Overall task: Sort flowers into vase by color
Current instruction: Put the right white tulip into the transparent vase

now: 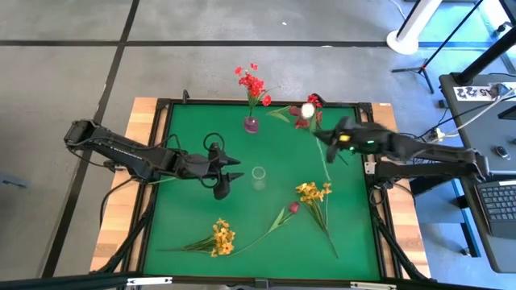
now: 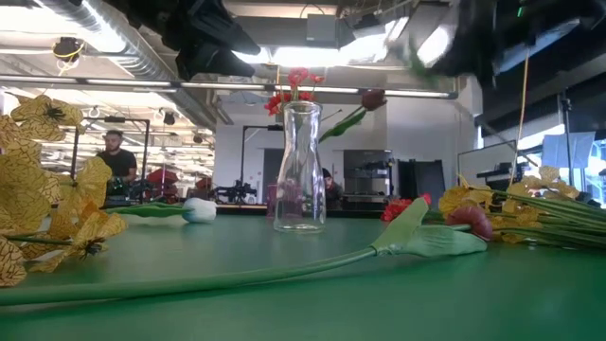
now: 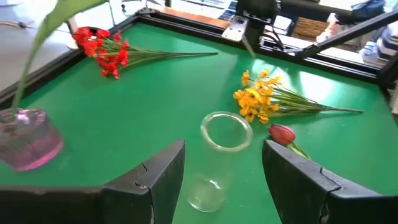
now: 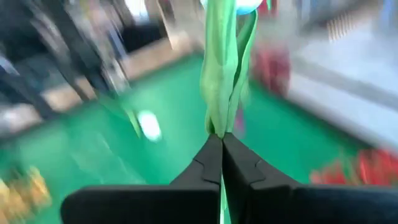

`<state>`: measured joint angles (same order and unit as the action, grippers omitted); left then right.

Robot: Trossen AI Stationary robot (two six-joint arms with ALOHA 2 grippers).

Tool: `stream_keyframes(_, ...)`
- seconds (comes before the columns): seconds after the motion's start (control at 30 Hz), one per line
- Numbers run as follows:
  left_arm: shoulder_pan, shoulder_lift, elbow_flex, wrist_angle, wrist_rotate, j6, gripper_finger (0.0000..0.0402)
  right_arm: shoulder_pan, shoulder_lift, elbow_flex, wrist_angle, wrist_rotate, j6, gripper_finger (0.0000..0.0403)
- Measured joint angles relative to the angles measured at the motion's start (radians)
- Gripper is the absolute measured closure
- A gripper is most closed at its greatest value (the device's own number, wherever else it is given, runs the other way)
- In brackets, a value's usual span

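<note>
We see a tulip stem [image 4: 219, 81] pinched in the closed right hand [image 4: 222, 144], held above the green surface [image 1: 193, 217] near its far right side; the bud looks white, though blur makes that uncertain. The left hand [image 3: 224, 165] hovers half open around the empty clear vase [image 3: 221, 155] at mid-surface.

Overhead, table-level and two wrist cameras, all sharing the clear vase [image 1: 258, 177].
</note>
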<state>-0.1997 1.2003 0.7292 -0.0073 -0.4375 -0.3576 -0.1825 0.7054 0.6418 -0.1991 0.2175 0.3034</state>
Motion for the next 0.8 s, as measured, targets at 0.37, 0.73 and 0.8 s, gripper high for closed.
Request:
stream_keyframes(0.37,0.000,0.000,0.000,-0.002,0.002,-0.025,0.0194,0.159,0.038,0.002,0.671,-0.116,-0.239,0.0402)
stream_keyframes(0.73,0.000,0.000,0.000,-0.006,0.004,-0.029,0.0194,0.291,0.505,0.000,1.249,-0.071,-0.469,0.0403)
stream_keyframes(0.8,0.000,0.000,0.000,-0.008,0.004,-0.029,0.0194,0.289,0.555,0.000,1.350,-0.071,-0.487,0.0403)
